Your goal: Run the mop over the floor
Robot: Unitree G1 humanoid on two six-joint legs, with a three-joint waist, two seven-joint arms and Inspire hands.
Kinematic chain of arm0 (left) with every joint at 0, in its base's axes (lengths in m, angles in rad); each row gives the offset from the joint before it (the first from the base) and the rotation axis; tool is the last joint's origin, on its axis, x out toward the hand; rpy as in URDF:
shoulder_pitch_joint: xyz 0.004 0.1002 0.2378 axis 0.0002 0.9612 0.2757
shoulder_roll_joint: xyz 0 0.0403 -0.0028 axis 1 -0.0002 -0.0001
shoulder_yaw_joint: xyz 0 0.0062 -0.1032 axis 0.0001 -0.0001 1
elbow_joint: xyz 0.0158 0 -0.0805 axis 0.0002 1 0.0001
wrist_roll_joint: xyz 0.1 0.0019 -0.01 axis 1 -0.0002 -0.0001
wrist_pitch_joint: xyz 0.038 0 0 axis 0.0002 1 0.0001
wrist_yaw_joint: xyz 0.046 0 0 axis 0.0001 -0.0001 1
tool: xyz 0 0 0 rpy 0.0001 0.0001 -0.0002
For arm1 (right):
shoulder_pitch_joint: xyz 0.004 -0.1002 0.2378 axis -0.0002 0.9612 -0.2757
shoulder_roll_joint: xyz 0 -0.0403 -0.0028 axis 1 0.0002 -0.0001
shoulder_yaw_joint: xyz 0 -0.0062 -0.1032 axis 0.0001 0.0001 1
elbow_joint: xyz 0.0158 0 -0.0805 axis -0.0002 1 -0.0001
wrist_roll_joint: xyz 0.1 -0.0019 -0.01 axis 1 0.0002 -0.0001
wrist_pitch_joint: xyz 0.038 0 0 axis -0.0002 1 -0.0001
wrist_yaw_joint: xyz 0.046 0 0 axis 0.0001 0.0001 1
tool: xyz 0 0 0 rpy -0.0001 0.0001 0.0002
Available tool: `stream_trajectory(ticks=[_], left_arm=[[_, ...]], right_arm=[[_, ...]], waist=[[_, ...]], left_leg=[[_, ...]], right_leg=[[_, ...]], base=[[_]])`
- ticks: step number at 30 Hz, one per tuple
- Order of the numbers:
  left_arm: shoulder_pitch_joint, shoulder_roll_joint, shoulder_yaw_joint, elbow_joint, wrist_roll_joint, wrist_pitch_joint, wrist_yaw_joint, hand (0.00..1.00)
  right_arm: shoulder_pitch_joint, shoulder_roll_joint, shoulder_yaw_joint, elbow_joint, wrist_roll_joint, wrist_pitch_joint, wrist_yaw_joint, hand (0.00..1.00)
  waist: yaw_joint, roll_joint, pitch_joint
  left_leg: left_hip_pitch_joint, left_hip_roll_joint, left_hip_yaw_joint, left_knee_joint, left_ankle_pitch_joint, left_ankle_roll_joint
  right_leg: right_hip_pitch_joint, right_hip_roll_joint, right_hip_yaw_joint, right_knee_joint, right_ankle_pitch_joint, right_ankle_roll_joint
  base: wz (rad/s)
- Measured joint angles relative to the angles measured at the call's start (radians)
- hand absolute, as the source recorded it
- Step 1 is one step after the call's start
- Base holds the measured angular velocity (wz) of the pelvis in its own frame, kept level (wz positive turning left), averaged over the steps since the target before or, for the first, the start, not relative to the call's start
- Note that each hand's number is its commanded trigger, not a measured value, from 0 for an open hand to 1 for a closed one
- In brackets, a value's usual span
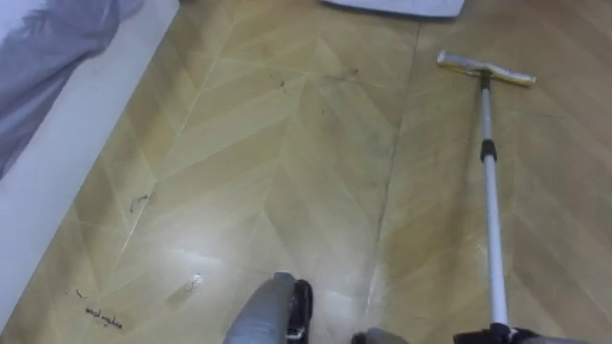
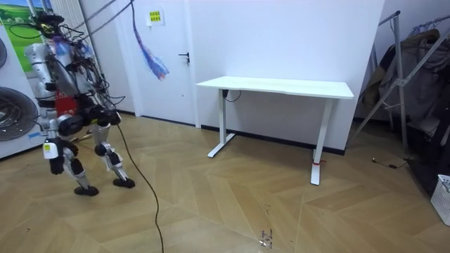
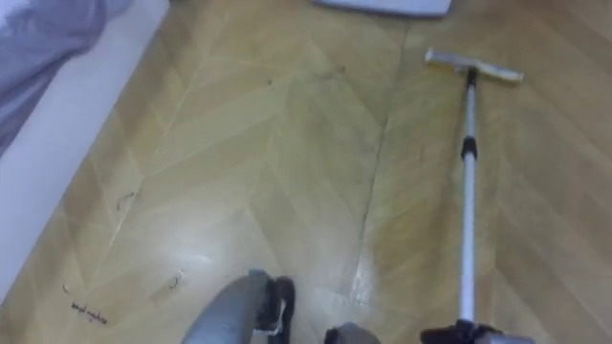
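Observation:
A mop lies out across the wooden floor ahead of me. Its flat yellowish head rests on the floor at the upper right, and the silver handle runs straight back to the bottom edge. There my right hand shows as a dark shape closed round the handle's end. My leg is a grey and dark shape, bottom centre, away from the mop. In the room view I stand at the room view's left, legs apart as in a stride.
A white bed edge with grey cloth runs along the left. A white object sits at the top edge. Small bits of litter lie on the floor. A white desk, a drying rack and a door stand further off.

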Motion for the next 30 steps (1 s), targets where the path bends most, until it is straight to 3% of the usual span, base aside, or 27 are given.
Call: stream_trajectory(ticks=[1,2,3,4,5,6,7,8,9,11,12,13,14,15,17,19,22,25,28,30], left_arm=[[-0.004,0.000,0.000,0.001,0.000,-0.004,-0.004,0.00],[-0.011,0.000,0.000,0.000,0.003,-0.013,-0.008,0.00],[-0.023,-0.004,0.001,-0.001,0.008,-0.012,-0.009,0.00],[-0.026,-0.006,0.001,-0.002,0.013,-0.013,-0.009,0.00],[-0.027,-0.009,0.006,-0.007,0.024,-0.021,-0.009,0.00],[-0.028,-0.011,0.009,-0.010,0.045,-0.024,-0.006,0.00],[-0.028,-0.010,0.009,-0.011,0.051,-0.027,-0.005,0.00],[-0.028,-0.010,0.009,-0.011,0.051,-0.029,-0.002,0.00],[-0.025,-0.014,0.009,-0.010,0.057,-0.029,-0.003,0.00],[-0.019,-0.014,-0.003,-0.010,0.082,-0.028,-0.001,0.00],[-0.012,-0.012,-0.002,-0.011,0.091,-0.028,-0.001,0.00],[-0.010,-0.010,-0.003,-0.011,0.092,-0.027,-0.001,0.00],[-0.002,-0.015,-0.003,-0.010,0.095,-0.019,0.000,0.00],[0.001,-0.026,-0.003,-0.009,0.097,-0.009,-0.001,0.00],[0.002,-0.036,-0.004,-0.005,0.081,0.006,0.000,0.00],[0.002,-0.036,-0.015,-0.011,0.067,0.016,0.006,0.00],[-0.008,-0.038,-0.032,-0.023,0.069,0.016,0.014,0.00],[-0.016,-0.038,-0.034,-0.022,0.069,0.016,0.018,0.00],[-0.017,-0.037,-0.049,-0.021,0.069,0.015,0.019,0.00],[-0.040,-0.034,-0.047,-0.015,0.071,0.017,0.019,0.00]], right_arm=[[0.013,-0.005,0.002,0.003,-0.001,-0.001,0.004,1.00],[0.046,-0.017,0.010,0.006,-0.024,-0.002,0.008,1.00],[0.089,-0.033,0.020,0.016,-0.041,-0.004,0.008,1.00],[0.117,-0.042,0.020,0.022,-0.057,-0.004,0.007,1.00],[0.166,-0.048,0.021,0.029,-0.075,-0.005,-0.003,1.00],[0.208,-0.048,0.029,0.028,-0.078,-0.008,-0.013,1.00],[0.221,-0.045,0.033,0.027,-0.077,-0.011,-0.018,1.00],[0.242,-0.034,0.033,0.026,-0.076,-0.016,-0.025,1.00],[0.266,-0.021,0.031,0.026,-0.071,-0.022,-0.027,1.00],[0.294,0.002,0.026,0.024,-0.060,-0.023,-0.033,1.00],[0.309,0.017,0.023,0.019,-0.057,-0.023,-0.032,1.00],[0.313,0.024,0.016,0.017,-0.057,-0.023,-0.031,1.00],[0.333,0.034,0.001,0.014,-0.059,-0.022,-0.026,1.00],[0.347,0.038,-0.005,0.008,-0.060,-0.022,-0.019,1.00],[0.355,0.043,-0.003,0.009,-0.060,-0.017,-0.011,1.00],[0.348,0.045,0.008,0.002,-0.060,-0.011,-0.011,1.00],[0.307,0.048,0.009,0.005,-0.064,0.003,-0.030,1.00],[0.201,0.045,0.001,0.013,-0.076,0.018,-0.066,1.00],[0.064,0.032,-0.007,0.021,-0.074,0.024,-0.091,1.00],[-0.026,0.029,-0.007,0.004,-0.074,0.020,-0.093,1.00]], waist=[[-0.002,-0.002,-0.0009],[-0.008,-0.007,-0.0038],[-0.016,-0.001,-0.0063],[-0.020,0.011,-0.0124],[-0.022,0.033,-0.0136],[-0.028,0.056,-0.0191],[-0.030,0.063,-0.0178],[-0.045,0.075,-0.0105],[-0.065,0.085,-0.0058],[-0.081,0.094,-0.0120],[-0.094,0.087,-0.0172],[-0.097,0.086,-0.0174],[-0.100,0.079,-0.0216],[-0.095,0.085,-0.0258],[-0.093,0.081,-0.0212],[-0.095,0.065,-0.0114],[-0.102,0.045,-0.0112],[-0.093,0.035,-0.0054],[-0.082,0.024,0.0038],[-0.054,0.028,0.0064]], left_leg=[[0.007,-0.001,0.010,-0.002,-0.009,0.015],[0.019,-0.020,0.015,-0.003,-0.029,0.037],[0.031,-0.033,0.017,0.001,-0.051,0.050],[0.035,-0.035,0.013,0.005,-0.065,0.056],[0.049,-0.035,-0.002,0.009,-0.091,0.059],[0.061,-0.033,-0.020,0.006,-0.108,0.060],[0.068,-0.033,-0.025,-0.002,-0.113,0.059],[0.089,-0.033,-0.029,-0.021,-0.117,0.057],[0.120,-0.034,-0.036,-0.046,-0.122,0.053],[0.154,-0.033,-0.046,-0.081,-0.127,0.043],[0.163,-0.032,-0.050,-0.090,-0.135,0.030],[0.170,-0.033,-0.051,-0.088,-0.143,0.022],[0.173,-0.023,-0.063,-0.077,-0.160,0.000],[0.188,-0.012,-0.071,-0.081,-0.169,-0.017],[0.220,0.005,-0.074,-0.087,-0.179,-0.036],[0.243,0.008,-0.083,-0.090,-0.188,-0.051],[0.256,0.013,-0.108,-0.084,-0.197,-0.072],[0.255,0.024,-0.127,-0.061,-0.191,-0.089],[0.274,0.022,-0.124,-0.097,-0.180,-0.094],[0.280,0.032,-0.124,-0.118,-0.162,-0.094]], right_leg=[[0.009,-0.005,0.001,-0.012,-0.002,0.006],[0.012,-0.025,0.000,0.002,0.005,0.022],[-0.005,-0.042,-0.005,0.063,0.042,0.069],[-0.019,-0.045,-0.006,0.098,0.075,0.089],[-0.054,-0.039,-0.004,0.175,0.158,0.101],[-0.093,-0.034,-0.001,0.222,0.191,0.105],[-0.122,-0.036,-0.001,0.234,0.190,0.106],[-0.176,-0.041,0.010,0.233,0.189,0.107],[-0.219,-0.049,0.029,0.185,0.190,0.108],[-0.259,-0.079,0.040,0.022,0.208,0.114],[-0.265,-0.097,0.060,-0.119,0.254,0.118],[-0.267,-0.103,0.065,-0.171,0.299,0.126],[-0.260,-0.105,0.045,-0.188,0.347,0.121],[-0.242,-0.084,0.028,-0.198,0.348,0.100],[-0.217,-0.063,0.023,-0.195,0.336,0.078],[-0.200,-0.068,0.017,-0.174,0.310,0.062],[-0.186,-0.057,0.008,-0.152,0.281,0.047],[-0.174,-0.045,-0.006,-0.151,0.281,0.032],[-0.172,-0.044,0.003,-0.168,0.300,0.033],[-0.160,-0.028,0.005,-0.216,0.330,0.039]], base=[[0.18],[0.18],[0.22],[0.21],[0.12],[0.03],[0.00],[0.04],[0.11],[0.12],[0.09],[0.04],[-0.08],[-0.10],[-0.09],[0.02],[0.18],[0.04],[-0.06],[-0.15]])
